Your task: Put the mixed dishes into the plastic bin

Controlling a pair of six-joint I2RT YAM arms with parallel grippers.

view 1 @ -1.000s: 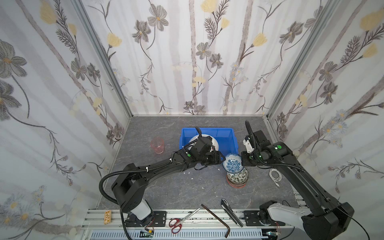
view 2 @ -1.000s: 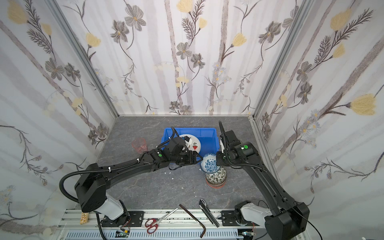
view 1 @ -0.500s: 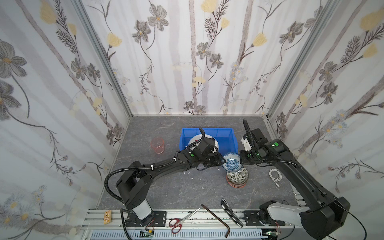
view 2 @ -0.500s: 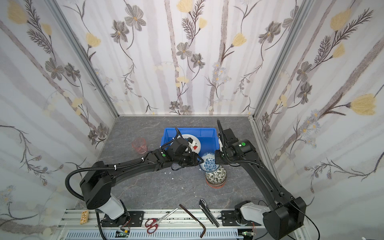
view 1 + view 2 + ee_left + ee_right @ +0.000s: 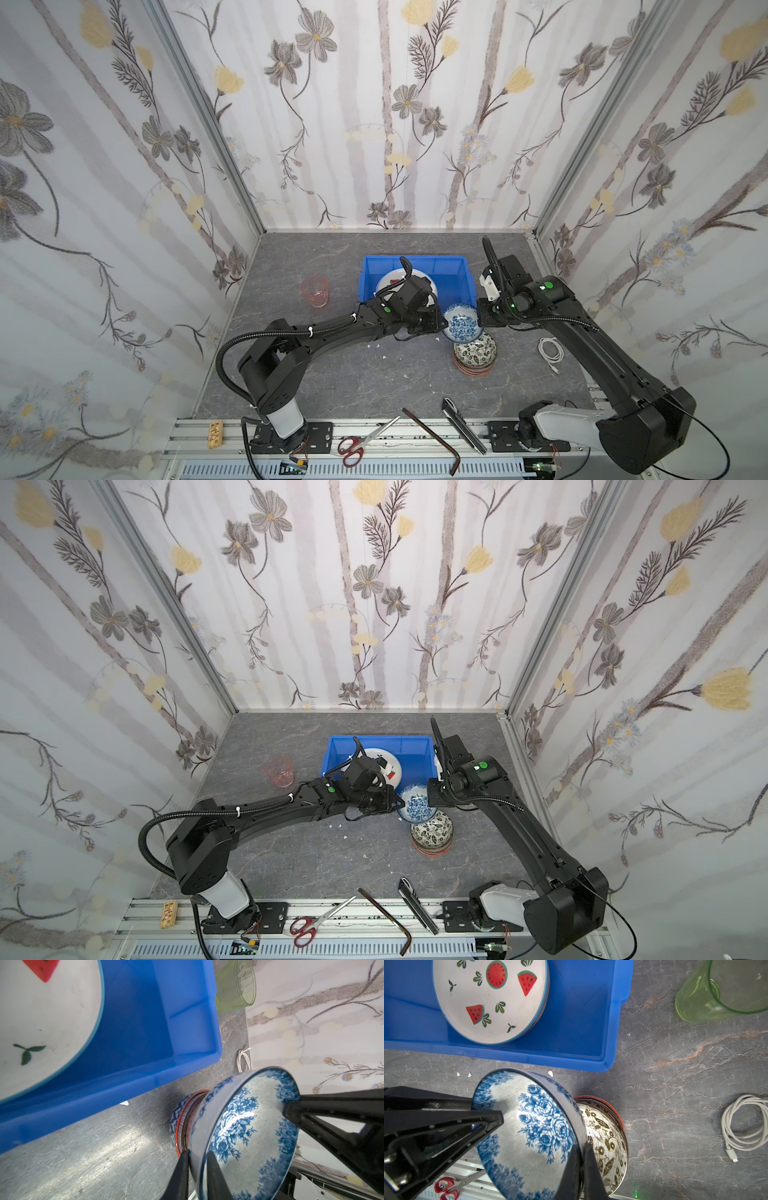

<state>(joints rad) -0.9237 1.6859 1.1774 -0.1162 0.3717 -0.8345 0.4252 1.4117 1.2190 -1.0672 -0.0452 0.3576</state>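
The blue floral bowl (image 5: 462, 328) (image 5: 417, 808) hangs tilted just above a stack of bowls topped by a black leafy one (image 5: 476, 353) (image 5: 606, 1140). My right gripper (image 5: 581, 1142) (image 5: 480, 322) is shut on its right rim. My left gripper (image 5: 198, 1152) (image 5: 441, 326) pinches the opposite rim, one finger inside and one outside the wall. Directly behind stands the blue plastic bin (image 5: 457, 266) (image 5: 581, 1022), holding the watermelon-print plate (image 5: 492, 999) (image 5: 386, 282). A pink tumbler (image 5: 315, 291) stands left of the bin, and a green tumbler (image 5: 720, 989) (image 5: 236, 985) at its right end.
A coiled white cable (image 5: 550, 351) (image 5: 745, 1124) lies right of the bowl stack. Red-handled scissors (image 5: 361, 440) and metal tools (image 5: 463, 424) lie along the front rail. Small white chips (image 5: 376, 345) dot the grey table in front of the bin. Patterned walls enclose three sides.
My left gripper has reached right to the blue floral bowl and closed on its rim. The right gripper has kept its hold, and the bowl has barely moved.
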